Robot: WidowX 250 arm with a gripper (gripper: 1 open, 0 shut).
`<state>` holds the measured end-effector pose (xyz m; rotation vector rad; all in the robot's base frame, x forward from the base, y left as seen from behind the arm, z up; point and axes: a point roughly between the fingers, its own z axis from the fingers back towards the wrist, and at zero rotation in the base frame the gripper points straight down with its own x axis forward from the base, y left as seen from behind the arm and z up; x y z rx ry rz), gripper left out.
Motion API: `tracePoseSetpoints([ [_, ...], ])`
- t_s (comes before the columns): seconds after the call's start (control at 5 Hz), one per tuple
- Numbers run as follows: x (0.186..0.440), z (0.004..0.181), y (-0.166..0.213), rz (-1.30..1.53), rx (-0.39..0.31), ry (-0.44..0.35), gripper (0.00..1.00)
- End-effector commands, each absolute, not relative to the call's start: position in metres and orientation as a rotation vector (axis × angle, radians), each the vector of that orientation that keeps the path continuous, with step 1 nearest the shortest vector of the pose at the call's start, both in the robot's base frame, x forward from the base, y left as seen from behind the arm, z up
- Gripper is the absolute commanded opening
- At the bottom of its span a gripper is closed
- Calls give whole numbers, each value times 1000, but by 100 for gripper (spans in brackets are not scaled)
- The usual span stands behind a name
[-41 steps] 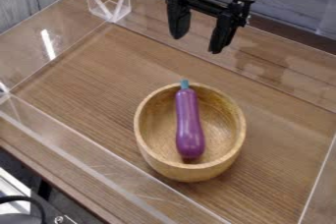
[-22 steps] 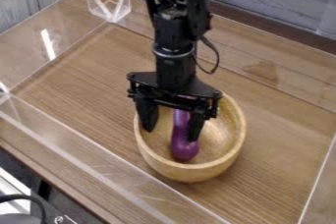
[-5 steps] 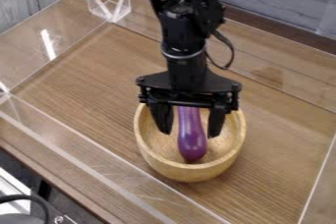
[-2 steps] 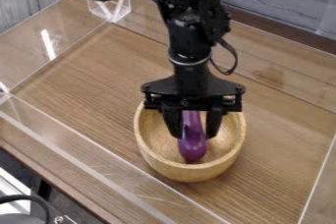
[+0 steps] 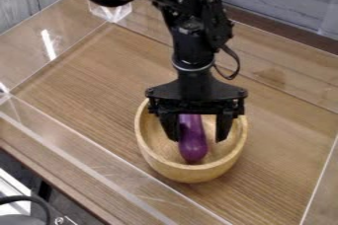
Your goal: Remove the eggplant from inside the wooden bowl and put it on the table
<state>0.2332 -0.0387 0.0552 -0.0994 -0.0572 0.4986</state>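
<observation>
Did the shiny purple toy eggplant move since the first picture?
No, the shiny purple toy eggplant still lies in the round tan wooden bowl, its fat end toward the bowl's near rim.

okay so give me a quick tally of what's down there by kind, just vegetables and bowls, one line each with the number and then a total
Vegetables: 1, the purple eggplant
Bowls: 1, the round wooden bowl
Total: 2
</observation>
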Motion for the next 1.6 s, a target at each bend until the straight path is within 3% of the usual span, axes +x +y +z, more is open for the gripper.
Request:
tracePoseSetpoints([
  [0.0,232,53,-47,434,-111,-85,100],
  [0.2,226,43,-53,379,-114,-81,0],
  [1.0,219,76,-53,323,-98,-69,0],
  [1.4,213,106,-52,301,-93,-64,0],
])
